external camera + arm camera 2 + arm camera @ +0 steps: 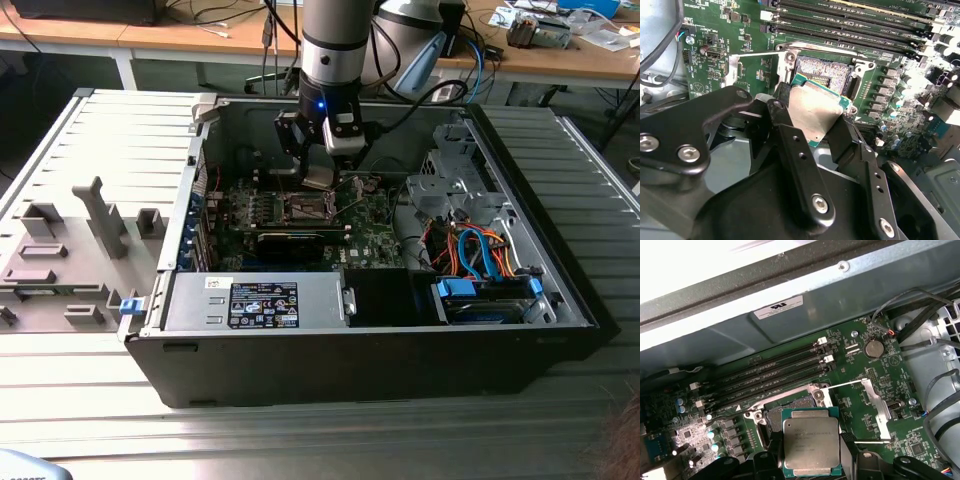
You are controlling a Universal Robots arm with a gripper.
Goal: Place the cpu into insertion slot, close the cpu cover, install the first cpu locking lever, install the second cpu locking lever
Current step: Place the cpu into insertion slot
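**Chip pinched, socket just ahead**

Exterior view: my gripper (322, 172) hangs inside the case, just above the insertion slot (303, 208).

Second wrist view: my fingers (790, 145) are clamped on opposite edges of the cpu (816, 111). It is tilted, its far edge overlapping the open socket.

First wrist view: the socket lies just beyond the chip, and the cpu cover (879, 410) is swung aside.

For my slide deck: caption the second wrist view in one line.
The end effector grips the cpu close by the uncovered insertion slot, with the cpu cover swung open.
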